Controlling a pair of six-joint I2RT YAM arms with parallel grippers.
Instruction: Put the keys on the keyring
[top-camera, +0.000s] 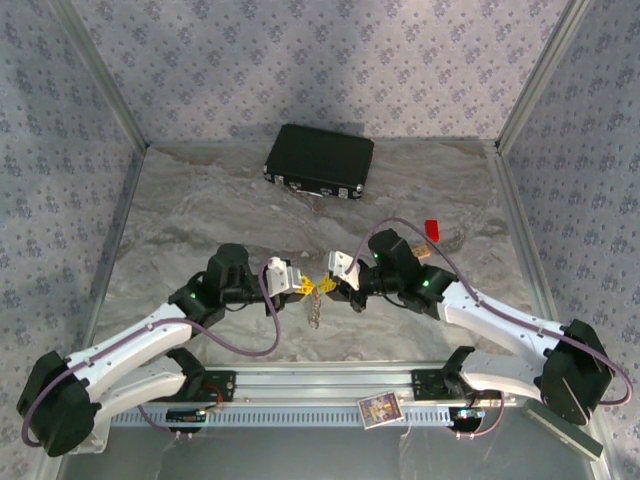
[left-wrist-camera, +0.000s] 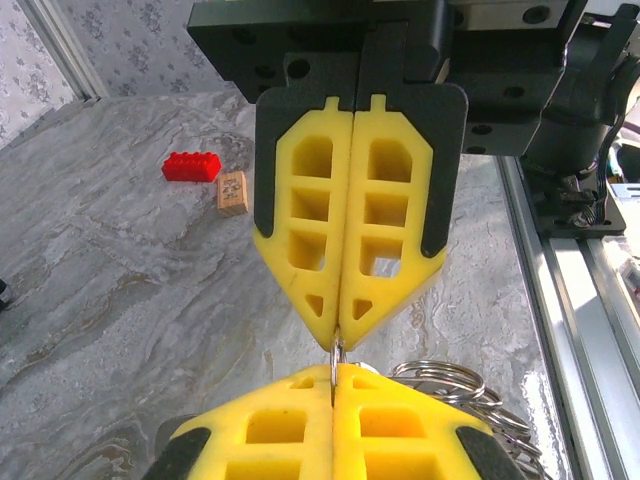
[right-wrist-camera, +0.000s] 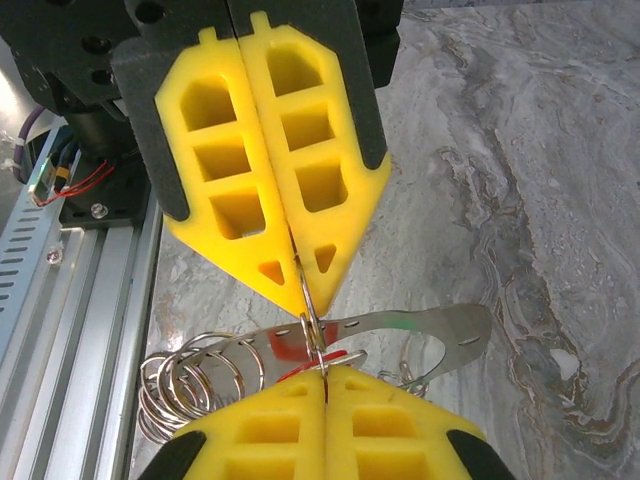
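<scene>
Between the left end effector (top-camera: 303, 288) and right end effector (top-camera: 327, 287), one keyring (right-wrist-camera: 308, 305) is pinched.

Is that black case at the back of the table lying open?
No, the black case lies flat with its lid down, and its metal latches show along the closed front edge.

Soft, even light falls from overhead. The table (top-camera: 180, 210) is bright, and the arms (top-camera: 150, 340) cast only faint, short shadows on it. The overhead view is slightly grainy. In the wrist views the marbled surface is crisp, the nearest yellow jaws look a little soft, and the keyring (right-wrist-camera: 312, 325) and coiled rings (right-wrist-camera: 185, 385) show small white glints.
</scene>
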